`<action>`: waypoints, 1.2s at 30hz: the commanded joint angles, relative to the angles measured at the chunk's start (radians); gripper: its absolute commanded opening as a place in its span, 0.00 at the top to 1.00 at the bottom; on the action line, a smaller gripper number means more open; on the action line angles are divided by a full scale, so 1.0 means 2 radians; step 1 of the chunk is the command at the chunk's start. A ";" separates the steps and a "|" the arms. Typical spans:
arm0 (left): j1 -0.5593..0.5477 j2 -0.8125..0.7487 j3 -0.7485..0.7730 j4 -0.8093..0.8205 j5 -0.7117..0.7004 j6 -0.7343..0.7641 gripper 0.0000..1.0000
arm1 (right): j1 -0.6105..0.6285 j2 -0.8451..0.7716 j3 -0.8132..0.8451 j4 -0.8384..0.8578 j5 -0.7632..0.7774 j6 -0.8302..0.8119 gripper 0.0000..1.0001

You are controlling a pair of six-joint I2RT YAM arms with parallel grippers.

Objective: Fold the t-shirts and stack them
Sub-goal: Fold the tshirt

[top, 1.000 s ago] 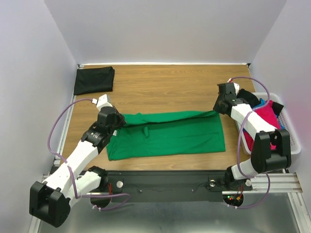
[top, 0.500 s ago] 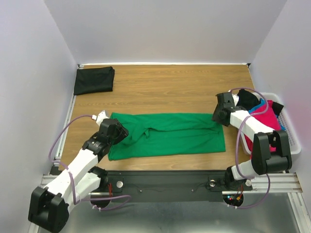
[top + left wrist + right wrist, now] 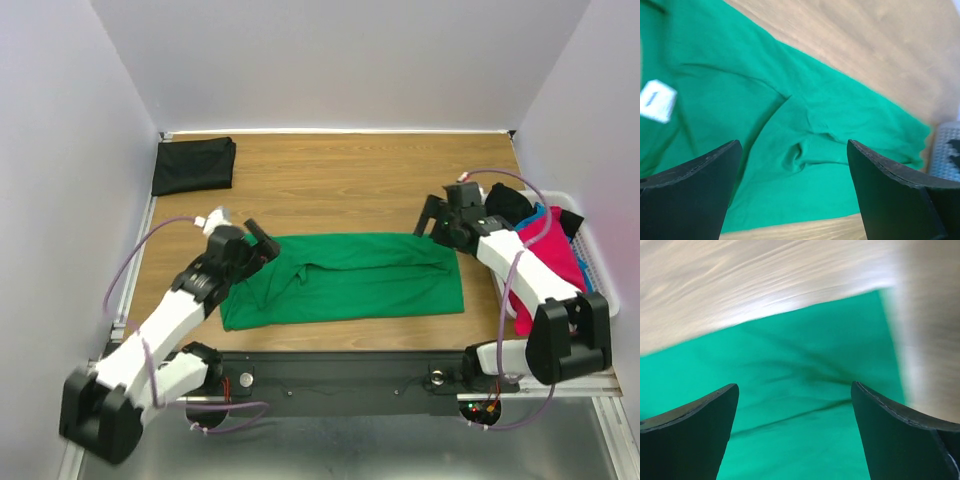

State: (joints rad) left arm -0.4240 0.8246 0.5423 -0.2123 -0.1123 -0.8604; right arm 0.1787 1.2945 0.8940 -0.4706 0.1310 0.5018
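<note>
The wood-grain counter (image 3: 340, 180), walled in pale lilac, carries the green t-shirt (image 3: 350, 285) as a long band near the near edge and a black t-shirt (image 3: 193, 165) in the far-left corner. Only the left wrist view shows the green one's white label (image 3: 657, 100). The basket (image 3: 603, 280) at the right edge holds magenta, blue and black cloth. The left gripper (image 3: 262, 240) and right gripper (image 3: 430, 222) hover over the band's ends, fingers apart.

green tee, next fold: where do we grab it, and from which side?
Probably the right short end of the green t-shirt, coming in low from the right with the right gripper, which hangs open just above that end. The shirt lies flat on the table as a long band, so only its edges give a finger something to slide under.
</note>
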 commanded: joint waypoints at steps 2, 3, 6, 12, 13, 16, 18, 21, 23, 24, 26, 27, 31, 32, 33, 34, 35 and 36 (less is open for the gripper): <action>-0.029 0.151 0.075 0.087 0.013 0.047 0.02 | 0.050 0.061 0.042 0.034 -0.051 -0.021 0.00; -0.033 0.172 0.087 0.091 0.022 0.052 0.02 | 0.049 0.072 0.044 0.035 -0.043 -0.016 0.00; -0.060 0.245 0.125 0.104 0.029 0.070 0.02 | 0.050 0.112 0.042 0.037 -0.032 -0.015 0.00; -0.077 0.338 0.137 0.147 0.053 0.068 0.03 | 0.049 0.141 0.001 0.037 -0.009 -0.009 0.00; -0.079 0.352 0.135 0.150 0.068 0.067 0.04 | 0.050 0.140 -0.004 0.037 0.009 -0.007 0.00; -0.105 0.357 0.128 0.155 0.074 0.057 0.05 | 0.050 0.141 -0.018 0.037 0.031 0.003 0.00; -0.122 0.352 0.125 0.158 0.069 0.051 0.05 | 0.050 0.144 -0.017 0.036 0.027 0.004 0.00; -0.153 0.340 0.112 0.155 0.069 0.038 0.06 | 0.050 0.147 -0.016 0.037 0.028 0.010 0.00; -0.169 0.325 0.093 0.151 0.063 0.019 0.06 | 0.051 0.149 -0.014 0.036 0.030 0.010 0.00; -0.174 0.319 0.086 0.148 0.062 0.014 0.06 | 0.050 0.150 -0.014 0.036 0.031 0.010 0.00; -0.188 0.299 0.070 0.132 0.043 -0.005 0.06 | 0.049 0.151 -0.016 0.037 0.033 0.011 0.00; -0.194 0.292 0.063 0.128 0.038 -0.010 0.06 | 0.050 0.151 -0.017 0.037 0.034 0.013 0.00; -0.229 0.257 0.059 0.122 0.041 -0.018 0.07 | 0.050 0.153 -0.020 0.037 0.036 0.015 0.00; -0.237 0.241 0.062 0.116 0.036 -0.018 0.07 | 0.050 0.153 -0.019 0.037 0.036 0.015 0.00; -0.244 0.233 0.067 0.107 0.022 -0.018 0.07 | 0.050 0.153 -0.019 0.037 0.037 0.014 0.00; -0.245 0.224 0.078 0.090 0.016 -0.015 0.07 | 0.050 0.152 -0.019 0.037 0.037 0.014 0.00; -0.244 0.208 0.085 0.079 0.006 -0.009 0.07 | 0.050 0.152 -0.019 0.037 0.038 0.014 0.00; -0.244 0.200 0.092 0.060 -0.006 -0.007 0.07 | 0.050 0.151 -0.020 0.037 0.037 0.014 0.00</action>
State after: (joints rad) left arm -0.9066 1.3060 0.6670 -0.0032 -0.0353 -0.8749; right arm 0.2829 1.5787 0.8833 -0.3889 0.1703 0.5209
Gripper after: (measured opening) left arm 0.937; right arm 0.996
